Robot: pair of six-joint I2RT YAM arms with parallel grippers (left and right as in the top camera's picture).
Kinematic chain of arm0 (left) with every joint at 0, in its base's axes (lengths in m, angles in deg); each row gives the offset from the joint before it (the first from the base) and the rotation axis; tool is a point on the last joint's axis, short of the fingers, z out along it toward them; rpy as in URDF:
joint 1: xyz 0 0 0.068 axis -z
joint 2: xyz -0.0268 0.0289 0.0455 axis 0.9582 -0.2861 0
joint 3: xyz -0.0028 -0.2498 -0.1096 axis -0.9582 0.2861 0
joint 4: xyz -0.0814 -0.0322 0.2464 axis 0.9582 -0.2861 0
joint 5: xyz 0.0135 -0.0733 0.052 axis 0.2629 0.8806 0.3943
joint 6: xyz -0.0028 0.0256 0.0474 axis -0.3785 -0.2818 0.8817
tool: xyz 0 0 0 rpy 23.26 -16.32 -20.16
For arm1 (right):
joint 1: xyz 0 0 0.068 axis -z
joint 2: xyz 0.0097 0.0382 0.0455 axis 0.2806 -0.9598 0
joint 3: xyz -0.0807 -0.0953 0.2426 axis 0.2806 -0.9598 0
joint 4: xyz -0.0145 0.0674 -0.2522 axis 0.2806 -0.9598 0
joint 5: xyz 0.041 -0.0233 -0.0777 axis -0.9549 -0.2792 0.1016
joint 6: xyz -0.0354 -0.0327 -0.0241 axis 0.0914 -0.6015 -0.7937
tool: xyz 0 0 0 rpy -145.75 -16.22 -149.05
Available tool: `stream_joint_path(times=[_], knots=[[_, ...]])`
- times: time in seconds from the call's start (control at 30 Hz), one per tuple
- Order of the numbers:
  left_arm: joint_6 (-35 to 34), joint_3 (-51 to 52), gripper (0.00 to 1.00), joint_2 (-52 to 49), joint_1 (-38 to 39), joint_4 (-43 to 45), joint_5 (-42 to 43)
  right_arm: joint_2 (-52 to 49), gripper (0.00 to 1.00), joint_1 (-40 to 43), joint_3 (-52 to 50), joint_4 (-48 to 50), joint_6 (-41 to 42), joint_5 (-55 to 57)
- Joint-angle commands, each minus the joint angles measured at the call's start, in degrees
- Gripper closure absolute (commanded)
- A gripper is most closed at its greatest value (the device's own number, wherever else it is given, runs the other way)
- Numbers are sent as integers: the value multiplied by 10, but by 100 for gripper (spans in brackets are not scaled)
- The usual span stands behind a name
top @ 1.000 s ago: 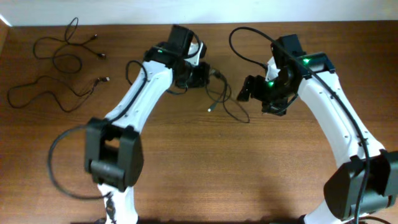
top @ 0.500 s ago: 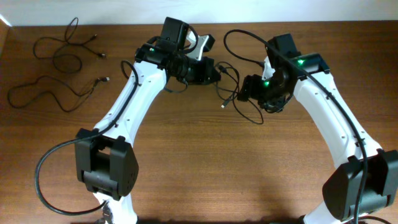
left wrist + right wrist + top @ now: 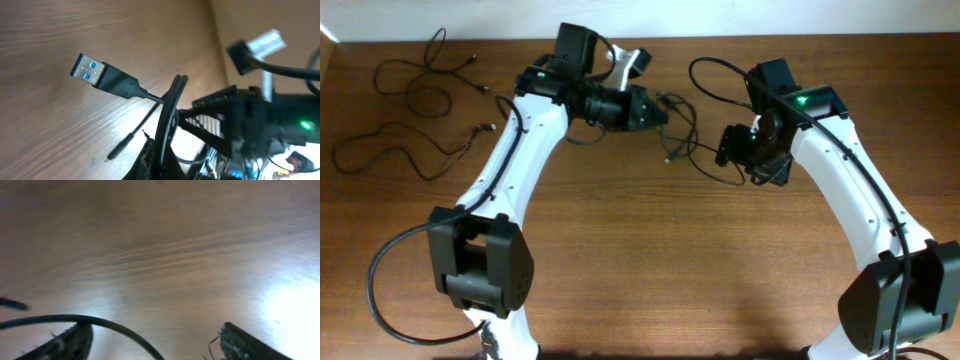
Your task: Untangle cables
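Note:
A tangle of thin black cables [image 3: 678, 130] hangs between my two grippers at the far middle of the table. My left gripper [image 3: 653, 108] is shut on a bundle of its strands [image 3: 167, 125]. A black USB plug [image 3: 93, 73] with a blue insert sticks out to the left of that bundle, above the wood. My right gripper [image 3: 726, 148] is just right of the tangle. Its fingers [image 3: 71, 340] are wide apart, and one black strand [image 3: 107, 323] curves across the gap between them without being pinched.
Two separate thin black cables lie at the far left, one looped [image 3: 420, 80] and one wavy [image 3: 405, 145]. The right arm's own thick cable [image 3: 720, 70] arcs above the tangle. The table's far edge [image 3: 650, 40] is close behind both grippers.
My left arm has swung toward the far edge and turned, carrying the cable bundle up and away from the table. My right gripper has shifted slightly and stays beside the tangle.

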Motion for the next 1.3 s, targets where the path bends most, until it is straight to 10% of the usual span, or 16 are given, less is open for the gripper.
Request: stream_joint_path(times=[0.0, 0.8, 1.0, 1.27], knots=[[-38, -6, 100, 8, 9, -2, -24, 24, 15, 1, 17, 27, -60, -123], [-59, -6, 100, 8, 44, 26, 28, 41, 6, 0, 24, 32, -118, -126], [-59, -6, 100, 8, 44, 27, 24, 41, 32, 0, 24, 10, -88, -38], [-59, -6, 100, 8, 44, -6, -109, 41, 36, 0, 24, 10, -88, -34]])
